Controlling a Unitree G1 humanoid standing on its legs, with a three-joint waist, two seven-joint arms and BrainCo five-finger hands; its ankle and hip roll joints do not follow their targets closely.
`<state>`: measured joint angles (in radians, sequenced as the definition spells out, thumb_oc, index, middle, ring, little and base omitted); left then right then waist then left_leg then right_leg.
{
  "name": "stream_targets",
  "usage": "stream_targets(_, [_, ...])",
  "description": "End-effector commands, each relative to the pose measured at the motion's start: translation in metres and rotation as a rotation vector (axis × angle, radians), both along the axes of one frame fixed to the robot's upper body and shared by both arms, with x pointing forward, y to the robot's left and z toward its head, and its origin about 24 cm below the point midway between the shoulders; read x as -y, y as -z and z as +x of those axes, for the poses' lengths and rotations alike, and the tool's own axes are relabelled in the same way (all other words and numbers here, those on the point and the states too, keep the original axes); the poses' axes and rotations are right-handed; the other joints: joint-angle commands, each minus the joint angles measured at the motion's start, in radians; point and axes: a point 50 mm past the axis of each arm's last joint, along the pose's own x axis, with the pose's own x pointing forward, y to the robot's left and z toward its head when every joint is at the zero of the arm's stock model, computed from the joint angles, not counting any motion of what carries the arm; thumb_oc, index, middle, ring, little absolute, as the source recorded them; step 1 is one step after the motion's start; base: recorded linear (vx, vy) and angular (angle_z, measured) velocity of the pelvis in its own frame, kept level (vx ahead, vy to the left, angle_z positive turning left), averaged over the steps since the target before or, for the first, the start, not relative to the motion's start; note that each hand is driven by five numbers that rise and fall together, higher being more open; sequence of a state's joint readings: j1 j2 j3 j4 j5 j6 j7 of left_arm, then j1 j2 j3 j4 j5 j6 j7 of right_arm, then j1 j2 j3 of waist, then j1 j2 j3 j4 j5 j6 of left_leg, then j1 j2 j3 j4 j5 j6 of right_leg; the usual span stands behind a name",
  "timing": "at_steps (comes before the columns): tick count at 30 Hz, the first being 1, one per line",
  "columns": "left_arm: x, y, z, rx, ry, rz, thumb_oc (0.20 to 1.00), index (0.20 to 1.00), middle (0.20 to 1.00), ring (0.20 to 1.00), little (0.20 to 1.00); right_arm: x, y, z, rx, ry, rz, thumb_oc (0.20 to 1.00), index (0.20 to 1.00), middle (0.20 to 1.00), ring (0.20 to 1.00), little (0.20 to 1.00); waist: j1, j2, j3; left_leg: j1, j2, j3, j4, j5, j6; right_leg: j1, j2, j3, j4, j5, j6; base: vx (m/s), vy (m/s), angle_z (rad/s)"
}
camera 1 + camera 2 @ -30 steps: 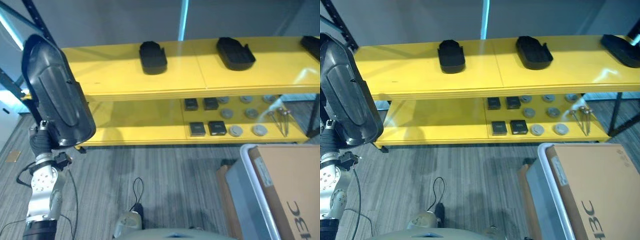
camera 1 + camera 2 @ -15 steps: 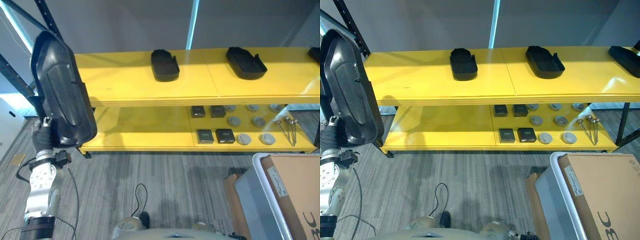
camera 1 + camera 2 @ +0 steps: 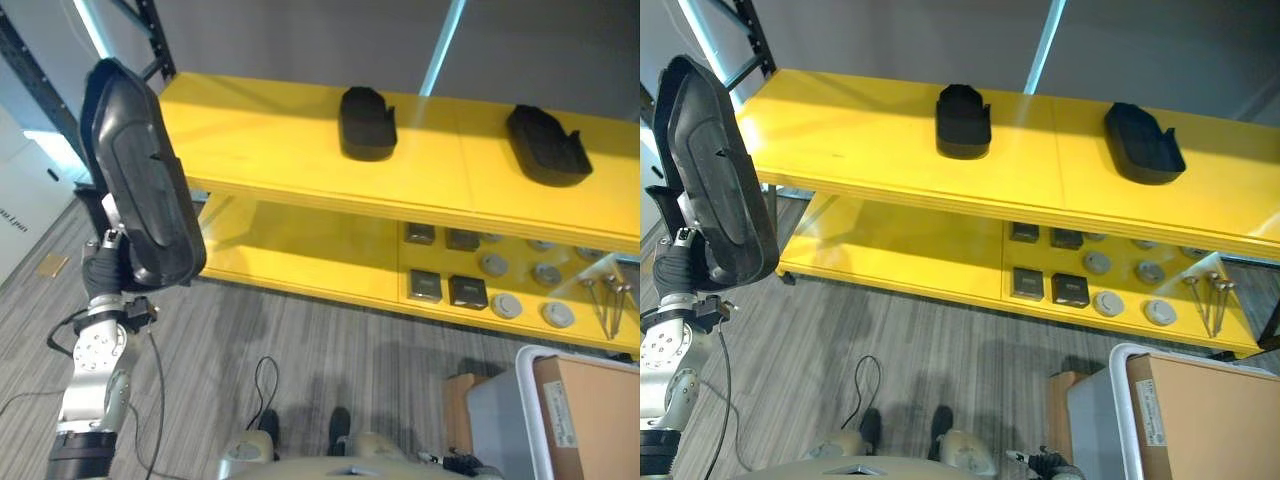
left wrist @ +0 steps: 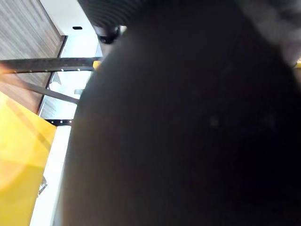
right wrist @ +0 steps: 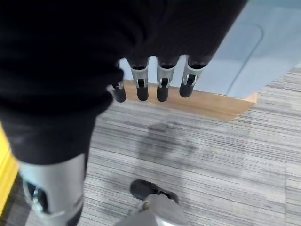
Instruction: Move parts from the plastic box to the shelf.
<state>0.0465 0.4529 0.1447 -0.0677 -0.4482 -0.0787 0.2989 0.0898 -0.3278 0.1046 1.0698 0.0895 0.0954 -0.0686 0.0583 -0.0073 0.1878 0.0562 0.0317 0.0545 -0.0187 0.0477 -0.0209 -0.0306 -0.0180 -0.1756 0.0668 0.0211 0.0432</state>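
A large black moulded part (image 3: 135, 180) stands upright in the air at the left, in front of the left end of the yellow shelf (image 3: 270, 140). My left hand (image 3: 105, 275) is under and behind it, and the part's dark surface (image 4: 188, 141) fills most of the left wrist view. Two more black parts (image 3: 367, 122) (image 3: 545, 145) lie on the top shelf board. The grey plastic box (image 3: 495, 400) sits on the floor at the lower right. My right hand (image 5: 150, 84) hangs over the floor beside the box (image 5: 263, 42), fingers straight and holding nothing.
The lower shelf board carries small black square parts (image 3: 423, 286), grey discs (image 3: 507, 305) and bolts (image 3: 610, 300) on its right half. A cardboard carton (image 3: 590, 410) lies in the plastic box. A dark rack post (image 3: 30, 70) stands at the far left.
The whole picture has shifted, with the shelf and box sliding right and down, so the camera has turned left. The black part stays raised on my left arm.
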Motion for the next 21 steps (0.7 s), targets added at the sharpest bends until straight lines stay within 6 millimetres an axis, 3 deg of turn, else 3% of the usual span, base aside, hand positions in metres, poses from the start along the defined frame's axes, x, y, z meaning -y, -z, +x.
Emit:
stream_targets(1, [0.005,-0.041,0.010,0.191,0.032,0.042,0.200,0.200,0.200,0.200,0.200,-0.002,0.004,-0.018,-0.079,-0.011,0.006,1.000,1.000,1.000,1.000,1.000,-0.022,-0.018,-0.045,-0.021,-0.039,0.040,0.047,-0.074,-0.007,0.069,-0.045,-0.002,-0.108,0.042,0.087,0.07,-0.123,-0.12])
stream_targets(6, [0.008,-0.040,0.012,0.203,0.037,0.021,0.200,0.200,0.200,0.200,0.200,-0.001,0.004,-0.017,-0.072,-0.021,0.006,1.000,1.000,1.000,1.000,1.000,-0.028,-0.028,-0.034,-0.067,-0.018,0.061,0.174,-0.104,-0.020,0.062,-0.046,-0.012,-0.078,0.016,0.066,0.03,-0.116,0.02])
stream_targets(7, [0.012,-0.039,0.014,0.210,0.045,0.004,0.200,0.200,0.200,0.200,0.200,0.005,0.002,-0.013,-0.057,0.004,0.002,1.000,1.000,1.000,1.000,1.000,-0.025,-0.038,-0.004,-0.180,0.009,0.063,0.434,-0.032,-0.041,0.068,-0.045,-0.018,-0.056,-0.002,0.030,-0.01,-0.220,0.09])
stream_targets(8, [0.013,-0.039,0.016,0.210,0.048,0.002,0.200,0.200,0.200,0.200,0.200,0.007,0.002,-0.013,-0.050,0.019,0.003,1.000,1.000,1.000,1.000,1.000,-0.028,-0.036,0.015,-0.258,0.024,0.044,0.582,0.016,-0.049,0.070,-0.034,-0.009,-0.039,-0.005,0.009,0.00,-0.229,0.19])
stream_targets(9, [0.013,-0.039,0.016,0.209,0.047,0.003,0.200,0.200,0.200,0.200,0.200,0.008,0.002,-0.012,-0.049,0.023,0.004,1.000,1.000,1.000,1.000,1.000,-0.030,-0.033,0.021,-0.279,0.030,0.037,0.615,0.025,-0.050,0.069,-0.028,-0.004,-0.033,-0.007,0.003,0.12,-0.103,0.29])
stream_targets(10, [0.010,-0.039,0.019,0.204,0.035,0.001,0.200,0.200,0.200,0.200,0.200,0.010,0.002,-0.016,-0.053,0.024,0.004,1.000,1.000,1.000,1.000,1.000,-0.042,-0.015,0.034,-0.315,0.074,0.046,0.585,0.079,-0.066,0.076,-0.002,0.008,-0.010,-0.020,-0.004,0.14,-0.018,0.28])
stream_targets(11, [0.009,-0.039,0.019,0.204,0.033,-0.001,0.200,0.200,0.200,0.200,0.200,0.010,0.002,-0.016,-0.054,0.023,0.004,1.000,1.000,1.000,1.000,1.000,-0.043,-0.012,0.036,-0.311,0.077,0.048,0.568,0.085,-0.068,0.078,0.000,0.010,-0.007,-0.024,-0.004,0.21,0.037,0.17])
stream_targets(13, [0.006,-0.038,0.018,0.208,0.017,-0.008,0.200,0.200,0.200,0.200,0.200,0.008,0.003,-0.018,-0.069,0.001,0.007,1.000,1.000,1.000,1.000,1.000,-0.045,0.008,0.037,-0.279,0.089,0.056,0.347,0.113,-0.070,0.093,0.012,0.020,0.004,-0.042,0.008,0.23,0.136,-0.05])
stream_targets(14, [0.006,-0.038,0.017,0.209,0.016,-0.008,0.200,0.200,0.200,0.200,0.200,0.008,0.003,-0.018,-0.073,-0.004,0.008,1.000,1.000,1.000,1.000,1.000,-0.044,0.009,0.038,-0.271,0.088,0.058,0.315,0.119,-0.070,0.097,0.011,0.022,0.005,-0.044,0.010,0.27,0.196,-0.10])
stream_targets(15, [0.005,-0.038,0.016,0.215,0.016,-0.008,0.200,0.200,0.200,0.200,0.200,0.007,0.003,-0.020,-0.081,-0.013,0.007,1.000,1.000,1.000,1.000,1.000,-0.039,0.022,0.039,-0.271,0.095,0.048,0.221,0.160,-0.079,0.109,0.020,0.026,0.010,-0.055,0.014,0.42,0.253,-0.15])
stream_targets(16, [0.004,-0.037,0.012,0.222,0.019,-0.011,0.200,0.200,0.200,0.200,0.200,0.008,0.003,-0.025,-0.094,-0.008,0.004,1.000,1.000,1.000,1.000,1.000,-0.020,0.032,0.046,-0.290,0.110,0.020,0.073,0.238,-0.092,0.146,0.020,0.037,0.023,-0.074,0.017,0.49,0.281,-0.02])
stream_targets(18, [0.001,-0.037,0.010,0.219,0.017,-0.008,0.200,0.200,0.200,0.200,0.200,0.008,0.003,-0.028,-0.100,-0.008,0.004,1.000,1.000,1.000,1.000,1.000,-0.010,0.030,0.054,-0.319,0.121,0.015,0.038,0.248,-0.093,0.165,0.008,0.038,0.048,-0.091,0.017,0.35,0.171,0.11])
stream_targets(21, [-0.004,-0.037,0.008,0.227,0.015,0.011,0.200,0.200,0.200,0.200,0.200,0.006,0.003,-0.023,-0.085,-0.004,0.012,1.000,1.000,1.000,1.000,1.000,-0.002,0.036,0.049,-0.308,0.145,0.021,0.041,0.214,-0.090,0.179,-0.020,0.029,0.101,-0.140,0.027,0.26,0.163,-0.31])
